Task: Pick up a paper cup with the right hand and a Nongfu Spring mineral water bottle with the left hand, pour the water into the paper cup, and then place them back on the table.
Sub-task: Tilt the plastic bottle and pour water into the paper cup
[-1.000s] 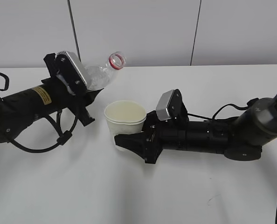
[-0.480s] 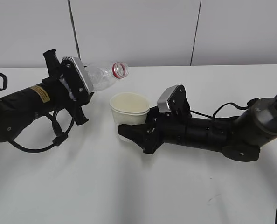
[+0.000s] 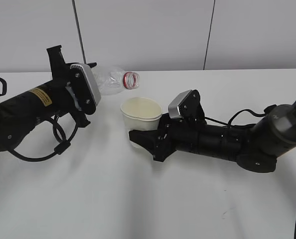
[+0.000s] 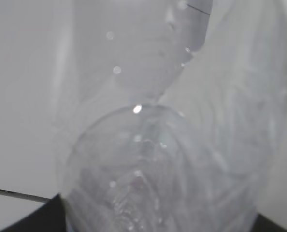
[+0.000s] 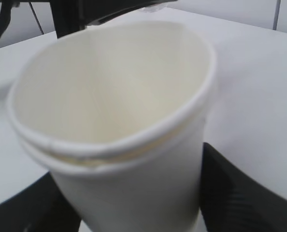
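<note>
My left gripper (image 3: pixel 90 92) is shut on the clear water bottle (image 3: pixel 113 80), which lies almost level with its open red-ringed mouth (image 3: pixel 131 79) pointing right, just above the cup's rim. The bottle's clear ribbed body (image 4: pixel 158 159) fills the left wrist view; its label is hidden. My right gripper (image 3: pixel 138 139) is shut on the cream-white paper cup (image 3: pixel 141 117), holding it upright on the white table (image 3: pixel 138 199). In the right wrist view the cup (image 5: pixel 119 125) stands between the black fingers (image 5: pixel 240 193), rim squeezed oval. No water shows in the cup.
The left arm with its yellow sticker (image 3: pixel 41 97) and looped cables reaches in from the left. The right arm (image 3: pixel 227 144) lies low across the table from the right. A small dark scuff (image 3: pixel 223 214) marks the tabletop in front.
The left gripper has tipped the bottle further down, from neck-up to almost level, mouth now nearer the cup. The right gripper has moved the cup back and slightly right, toward the bottle mouth.
</note>
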### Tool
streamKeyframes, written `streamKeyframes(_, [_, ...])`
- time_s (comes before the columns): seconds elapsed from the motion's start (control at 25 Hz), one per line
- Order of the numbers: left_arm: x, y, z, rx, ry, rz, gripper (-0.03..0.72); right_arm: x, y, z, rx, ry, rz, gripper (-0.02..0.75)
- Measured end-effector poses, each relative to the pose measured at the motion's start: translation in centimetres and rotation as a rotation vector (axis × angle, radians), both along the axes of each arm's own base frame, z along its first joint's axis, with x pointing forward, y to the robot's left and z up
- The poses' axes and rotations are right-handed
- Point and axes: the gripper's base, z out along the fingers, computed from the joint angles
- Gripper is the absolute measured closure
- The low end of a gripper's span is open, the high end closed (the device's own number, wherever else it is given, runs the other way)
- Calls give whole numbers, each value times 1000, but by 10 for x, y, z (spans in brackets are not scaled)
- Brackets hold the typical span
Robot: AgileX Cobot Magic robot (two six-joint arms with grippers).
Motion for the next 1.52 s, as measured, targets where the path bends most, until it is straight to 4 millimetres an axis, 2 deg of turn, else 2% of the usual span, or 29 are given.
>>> streamKeyframes(0.36, [0, 0, 2, 123, -93, -8, 362, 0, 0, 0, 0, -1, -3, 260])
streamKeyframes(0.76, [2, 4, 4, 174, -149, 31, 363, 0, 0, 0, 0, -1, -3, 261])
streamKeyframes(1.52, [2, 6, 7, 193, -204, 53, 362, 0, 0, 0, -4, -3, 3, 262])
